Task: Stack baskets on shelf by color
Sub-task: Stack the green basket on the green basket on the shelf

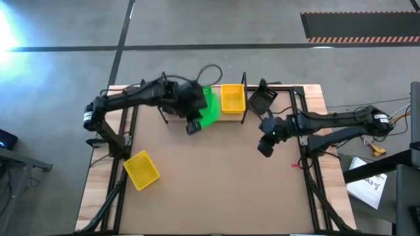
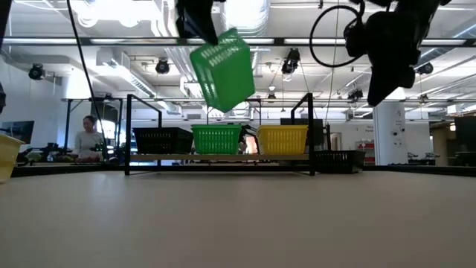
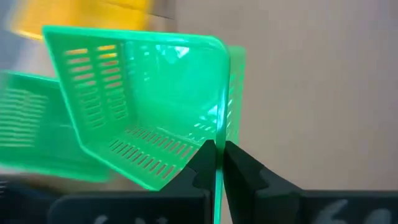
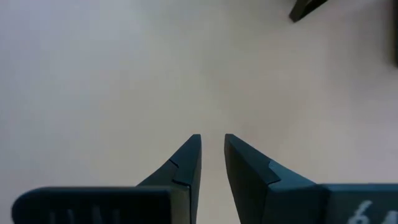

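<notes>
Left gripper: clamped on rim of tilted green basket, held aloft above shelf. Right gripper: slightly parted, empty.

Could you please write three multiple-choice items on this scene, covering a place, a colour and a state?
1. Where is the loose yellow basket?
A. on the shelf
B. near the table's left edge
C. in the right pincer

2. What colour is the basket held in the air?
A. green
B. black
C. yellow

3. What is the right pincer holding?
A. a basket
B. a cable
C. nothing

Answers: 1 B, the high view shows it on the tabletop there. 2 A, the left pincer clamps the green basket above the shelf. 3 C, its fingers are bare.
</notes>
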